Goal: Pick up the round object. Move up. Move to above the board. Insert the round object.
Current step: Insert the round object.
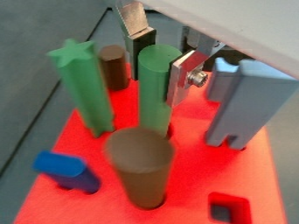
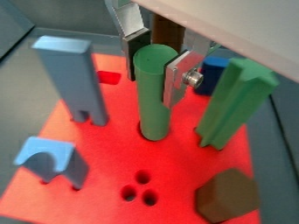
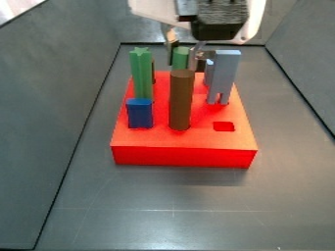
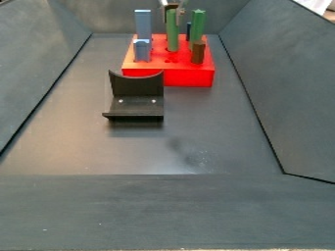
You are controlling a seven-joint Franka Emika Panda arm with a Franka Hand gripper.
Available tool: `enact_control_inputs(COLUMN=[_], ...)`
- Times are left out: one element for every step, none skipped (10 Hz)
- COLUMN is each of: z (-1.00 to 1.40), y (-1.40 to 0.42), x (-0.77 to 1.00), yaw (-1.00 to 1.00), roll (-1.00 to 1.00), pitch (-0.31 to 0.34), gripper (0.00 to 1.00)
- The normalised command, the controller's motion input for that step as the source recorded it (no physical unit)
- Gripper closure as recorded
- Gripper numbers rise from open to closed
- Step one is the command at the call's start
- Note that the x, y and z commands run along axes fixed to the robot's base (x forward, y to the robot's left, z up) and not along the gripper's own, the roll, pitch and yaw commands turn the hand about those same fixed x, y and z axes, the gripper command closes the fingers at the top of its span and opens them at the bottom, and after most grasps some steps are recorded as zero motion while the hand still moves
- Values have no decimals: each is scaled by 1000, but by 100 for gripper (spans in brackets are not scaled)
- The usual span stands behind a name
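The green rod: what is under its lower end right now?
The green rod, with the gripper at its top, stands in a hole in the red board. The hole's rim shows around it; how deep it sits is hidden inside the board.

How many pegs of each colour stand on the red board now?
Green: 2, the round object between the fingers of the gripper, and the star peg
Brown: 2, cylinder, hexagon peg
Blue: 3, tall arch, small arch, dark block
Total: 7 on the board
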Motion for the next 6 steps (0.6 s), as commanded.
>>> enact_control_inputs(z=[-483,-786,-1000,-471,0,0], y=[0,-86,-229,0,0,0], x=[206,143,0,0,0,0], yaw=[0,0,0,0,0,0], roll=[-27,-50,0,-80,0,0], pitch=[0,-19,-87,-297,-4,0], gripper=[100,100,100,100,100,100])
